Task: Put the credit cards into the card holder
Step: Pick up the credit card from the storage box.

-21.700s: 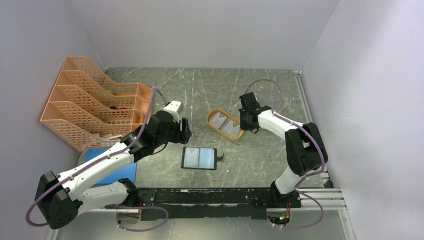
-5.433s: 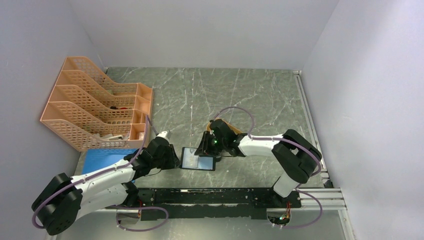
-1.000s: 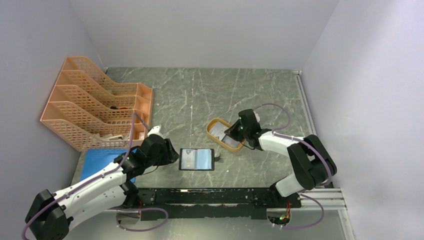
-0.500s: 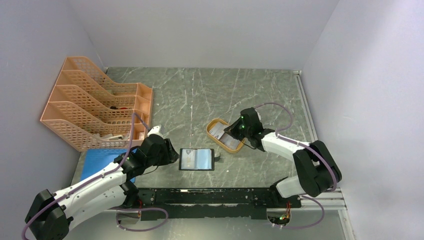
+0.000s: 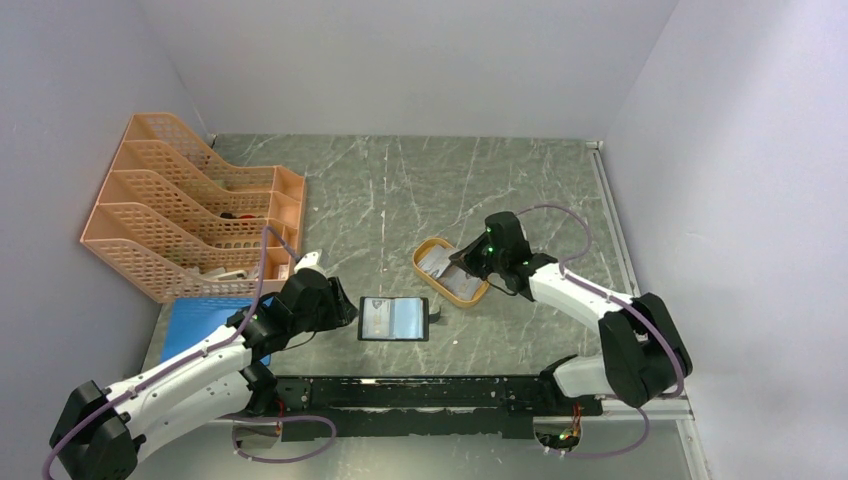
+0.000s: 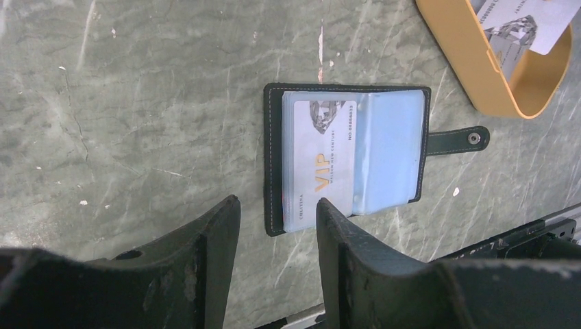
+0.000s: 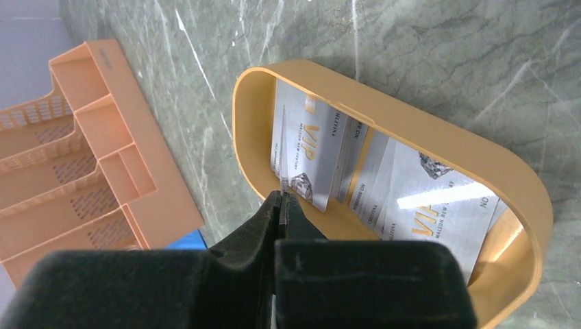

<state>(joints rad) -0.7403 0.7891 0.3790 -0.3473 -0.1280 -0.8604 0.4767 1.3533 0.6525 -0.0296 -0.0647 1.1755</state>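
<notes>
Returning from the open card holder [image 6: 390, 147] on the desk [image 6: 137, 103], the right gripper [image 7: 282, 200] is pinching a credit card [image 7: 282, 175] edge-on between its jaws inside the orange tray [image 7: 438, 130]; so thin a grip is risking slippage. Left gripper [image 6: 277, 205] jaws are hovering half open.

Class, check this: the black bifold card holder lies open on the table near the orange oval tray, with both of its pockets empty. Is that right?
Not quite. The left wrist view shows a silver VIP card already in one pocket of the black bifold card holder. The rest of the statement holds.
</notes>
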